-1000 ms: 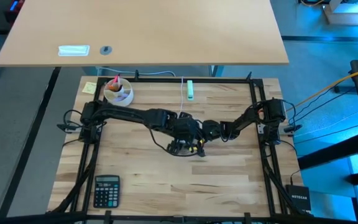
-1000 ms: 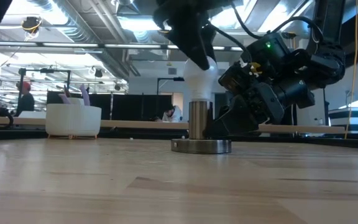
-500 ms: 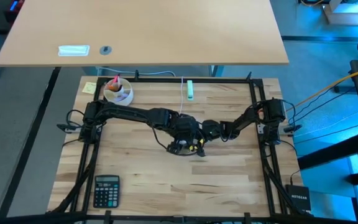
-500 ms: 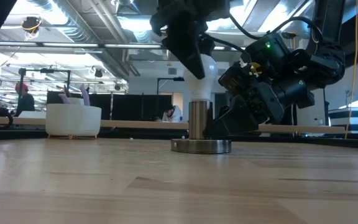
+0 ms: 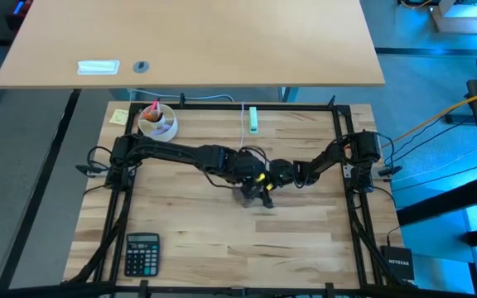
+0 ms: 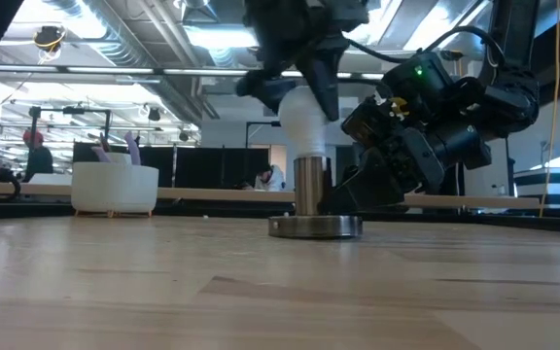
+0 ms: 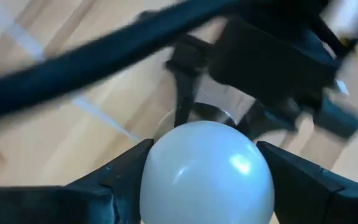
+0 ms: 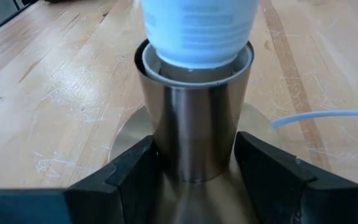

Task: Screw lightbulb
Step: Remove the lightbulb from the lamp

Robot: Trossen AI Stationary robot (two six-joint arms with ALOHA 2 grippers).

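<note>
The white lightbulb [image 6: 304, 122] stands upright with its screw base in the metal socket tube [image 6: 309, 185], which rises from a round base disc [image 6: 315, 227] at the table's middle. My left gripper [image 6: 297, 86] comes from above and is shut on the bulb's head. My right gripper [image 6: 353, 199] sits low at the table's right side of the socket and is shut on the tube. In the high view both grippers [image 5: 251, 184] meet over the socket and hide it. My left gripper pinches the bulb's rounded head [image 7: 207, 171] between its two fingers [image 7: 126, 174], one on each side. The fingers come from above, pointing down. The bulb stands upright, its narrow base [image 8: 197, 31] inside the socket's mouth. My right gripper pinches the socket's metal tube [image 8: 194, 124] between its two fingers [image 8: 135, 168], one on each side, low on the tube. The fingers lie about level, from the table's right. The socket stands upright on its base disc on the table.
A white cup [image 5: 157, 122] with small items stands at the far left, with a yellow note [image 5: 119, 117] beside it. A calculator [image 5: 142, 252] lies at the near left. The socket's thin white cord [image 8: 322, 115] runs past a mint-green object to the far edge.
My left gripper has turned about the bulb's upright axis while staying over the socket; in the low view its fingers have swung round the bulb's head. The bulb has stayed upright in the socket. My right gripper has kept still.
</note>
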